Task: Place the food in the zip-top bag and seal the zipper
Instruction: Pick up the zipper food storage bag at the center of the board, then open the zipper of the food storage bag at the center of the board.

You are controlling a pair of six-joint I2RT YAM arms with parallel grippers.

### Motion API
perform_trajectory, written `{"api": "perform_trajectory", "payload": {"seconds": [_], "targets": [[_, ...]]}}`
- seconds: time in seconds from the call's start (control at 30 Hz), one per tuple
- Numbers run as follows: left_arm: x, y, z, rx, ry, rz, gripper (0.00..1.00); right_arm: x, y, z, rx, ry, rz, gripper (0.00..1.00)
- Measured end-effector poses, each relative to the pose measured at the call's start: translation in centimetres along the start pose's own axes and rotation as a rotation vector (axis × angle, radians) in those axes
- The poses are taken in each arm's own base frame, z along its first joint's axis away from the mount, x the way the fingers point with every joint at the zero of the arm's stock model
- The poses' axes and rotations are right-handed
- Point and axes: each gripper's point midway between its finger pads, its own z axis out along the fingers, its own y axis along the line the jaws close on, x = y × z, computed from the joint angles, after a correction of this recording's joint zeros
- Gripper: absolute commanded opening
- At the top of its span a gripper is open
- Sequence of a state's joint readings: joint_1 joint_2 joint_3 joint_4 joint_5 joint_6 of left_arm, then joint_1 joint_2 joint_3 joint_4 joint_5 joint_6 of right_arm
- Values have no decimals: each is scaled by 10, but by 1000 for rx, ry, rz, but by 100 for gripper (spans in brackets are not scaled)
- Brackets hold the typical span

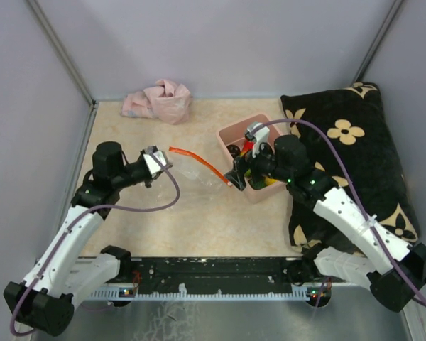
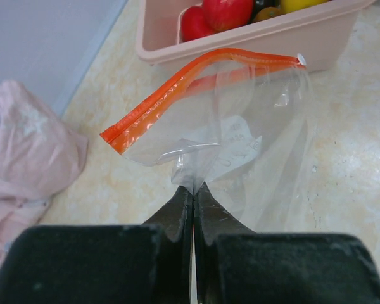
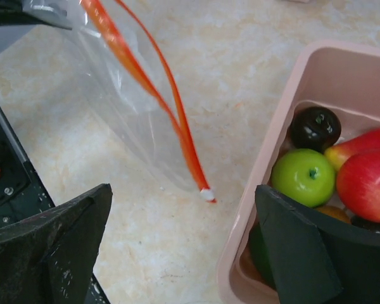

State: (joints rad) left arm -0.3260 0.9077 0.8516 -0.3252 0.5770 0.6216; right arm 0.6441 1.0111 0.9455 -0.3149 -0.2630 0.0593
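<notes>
Your left gripper (image 2: 193, 190) has its fingers clenched tight on a pinch of clear film at the upper part of the zip-top bag (image 2: 240, 139). That grip holds the bag near the middle of the table (image 2: 354, 158), with the zipper (image 2: 171, 88) toward the pink tub (image 2: 253, 38).

Your right gripper (image 3: 183, 234) is released and spread wide. It holds nothing and straddles the tub's near wall, with one finger on the fruit side and the other over bare table.

Little of the task looks done. The food sits in the tub right of the table's middle: red apple (image 3: 367, 183), green apple (image 3: 304, 177) and dark purple ball (image 3: 315, 126). No fruit shows in the bag. The zipper's two strips stand apart, so it is unsealed. Filling and sealing both remain.
</notes>
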Motion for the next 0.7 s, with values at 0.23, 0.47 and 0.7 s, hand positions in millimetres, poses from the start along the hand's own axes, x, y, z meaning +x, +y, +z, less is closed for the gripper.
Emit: {"api": "perform_trajectory", "payload": {"seconds": [0.23,0.47,0.7], "targets": [[-16,-21,-3,114,-115,213,0,-23,-3,8,-95,-50,8,86],[-22,-37,-2,196,-181,277,0,-31,2,21,-179,-64,3,73],[-26,-46,-2,235,-226,291,0,-29,13,34,-278,-65,11,63]]}}
